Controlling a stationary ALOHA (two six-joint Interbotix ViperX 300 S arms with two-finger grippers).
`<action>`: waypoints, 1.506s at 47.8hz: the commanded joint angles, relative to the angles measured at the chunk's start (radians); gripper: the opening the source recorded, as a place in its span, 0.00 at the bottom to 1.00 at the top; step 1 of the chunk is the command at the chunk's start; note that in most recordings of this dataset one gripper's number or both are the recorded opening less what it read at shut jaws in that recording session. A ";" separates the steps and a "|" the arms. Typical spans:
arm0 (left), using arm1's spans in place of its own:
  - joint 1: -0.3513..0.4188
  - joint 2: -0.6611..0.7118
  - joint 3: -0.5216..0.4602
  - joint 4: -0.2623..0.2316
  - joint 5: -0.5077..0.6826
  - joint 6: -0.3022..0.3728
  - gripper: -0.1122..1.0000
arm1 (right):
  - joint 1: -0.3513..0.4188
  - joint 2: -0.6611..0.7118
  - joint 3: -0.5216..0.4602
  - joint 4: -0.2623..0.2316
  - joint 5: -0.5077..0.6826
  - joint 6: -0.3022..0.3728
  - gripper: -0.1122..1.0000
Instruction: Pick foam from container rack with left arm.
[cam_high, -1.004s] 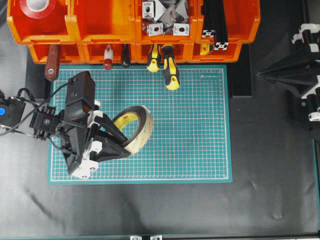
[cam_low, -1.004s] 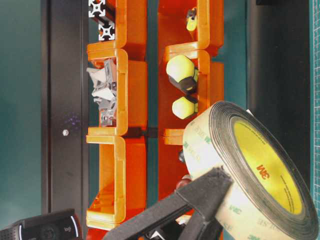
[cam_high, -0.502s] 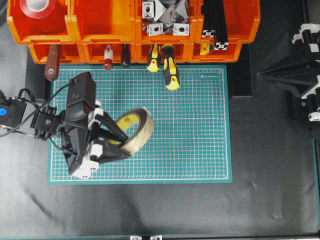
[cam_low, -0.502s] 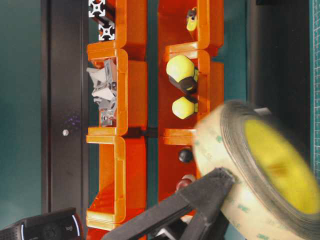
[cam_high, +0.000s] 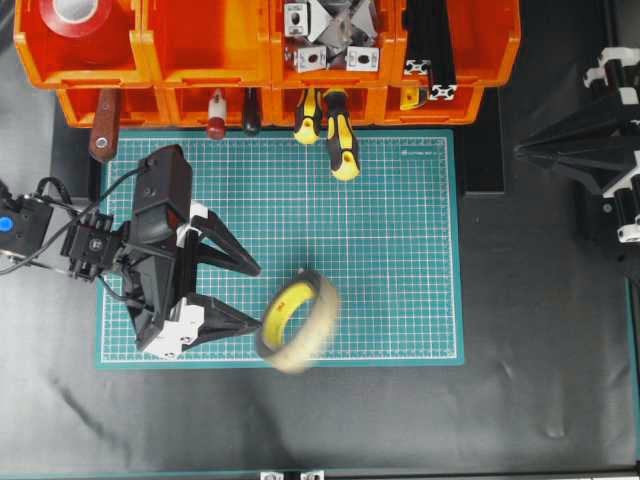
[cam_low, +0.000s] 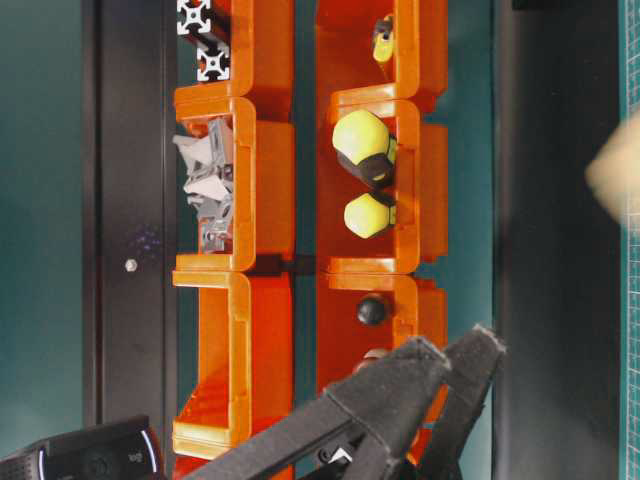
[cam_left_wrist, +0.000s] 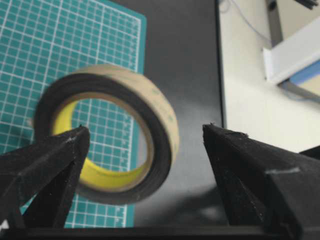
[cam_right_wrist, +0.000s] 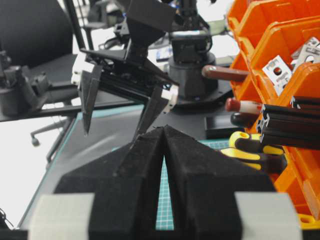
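Let go a moment ago, the foam (cam_high: 297, 333) has dropped to the green mat's (cam_high: 400, 250) front edge, well away from the container rack (cam_high: 180, 45). Left pincer (cam_high: 255, 298) spread wide, holding nothing; right pincer (cam_right_wrist: 164, 145) pressed together.

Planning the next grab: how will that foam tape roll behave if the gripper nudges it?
The foam tape roll stands on its edge at the near border of the green mat and looks blurred, so it probably rolls easily. Its wide open centre suggests it is light and may tip flat. The left gripper is open, holding nothing.
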 joint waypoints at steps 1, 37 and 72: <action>0.003 -0.017 -0.025 0.003 -0.005 0.002 0.90 | 0.002 0.005 -0.034 0.002 -0.002 0.002 0.10; -0.012 -0.256 -0.009 0.005 0.023 0.160 0.90 | 0.002 0.005 -0.034 0.002 0.003 0.000 0.10; 0.077 -0.795 0.037 0.005 0.376 0.434 0.88 | 0.002 0.003 -0.034 0.000 0.008 0.000 0.10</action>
